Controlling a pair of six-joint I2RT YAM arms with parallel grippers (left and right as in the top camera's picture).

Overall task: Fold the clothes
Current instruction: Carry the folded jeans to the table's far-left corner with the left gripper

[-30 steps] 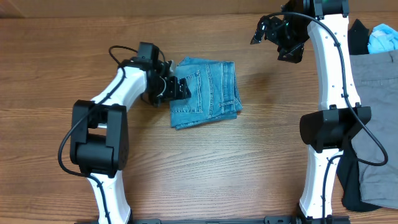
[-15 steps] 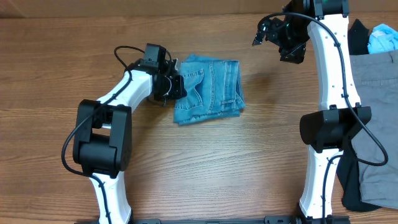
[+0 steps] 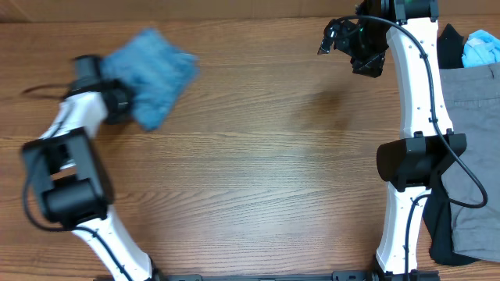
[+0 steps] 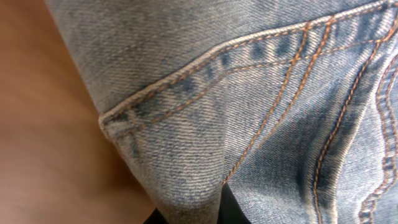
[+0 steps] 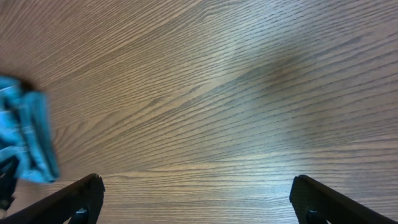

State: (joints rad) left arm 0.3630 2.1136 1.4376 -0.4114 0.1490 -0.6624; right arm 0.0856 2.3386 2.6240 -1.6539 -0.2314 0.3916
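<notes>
The left jaws had snapped shut on the folded light blue denim jeans (image 3: 152, 74) and swung them from the middle of the brown wooden surface (image 3: 266, 156) to its far left side, so folding looked done; the right jaws hung wide and empty.

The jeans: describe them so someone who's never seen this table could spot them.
Look to the wooden table's far left corner, at the left gripper. The jeans are the light blue denim bundle it holds; the grey trousers lie at the opposite edge.
</notes>
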